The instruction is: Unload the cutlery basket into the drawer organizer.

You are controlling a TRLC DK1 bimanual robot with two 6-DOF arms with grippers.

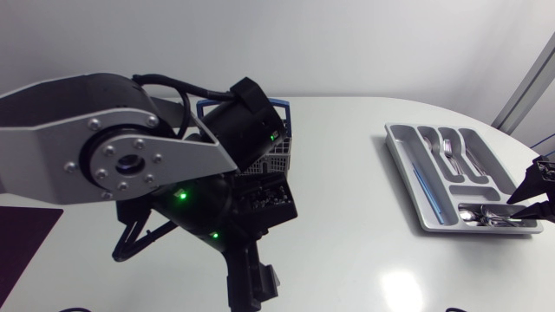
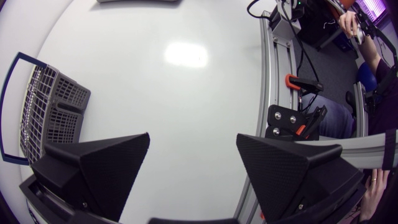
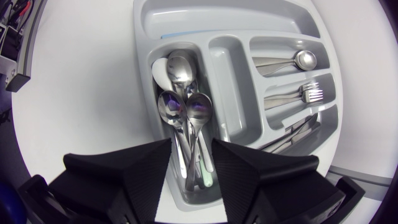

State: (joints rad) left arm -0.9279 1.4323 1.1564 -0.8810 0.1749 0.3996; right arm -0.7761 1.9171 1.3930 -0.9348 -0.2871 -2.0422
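Head view: my left arm [image 1: 113, 147] fills the foreground and hides most of the cutlery basket [image 1: 279, 154]. Only a strip of grey mesh and part of its blue handle show behind the arm, so its contents cannot be made out.

Left wrist view: my left gripper [image 2: 193, 140] hangs above the white table [image 2: 186, 93]. Its fingers [image 2: 106, 168] are spread wide with nothing between them. The basket stands beside one finger, apart from it and cut off at the frame edge.

The drawer organizer [image 1: 408, 160] lies on the table well apart from the basket, on my right.

Right wrist view: my right gripper [image 3: 191, 149] sits over the compartment holding the spoons [image 3: 183, 106], whose handles run in between its parted fingers and show in the gap there. Forks [image 3: 311, 93] lie in a neighbouring compartment. The cutlery in the compartment beyond them is partly covered by the gripper body.
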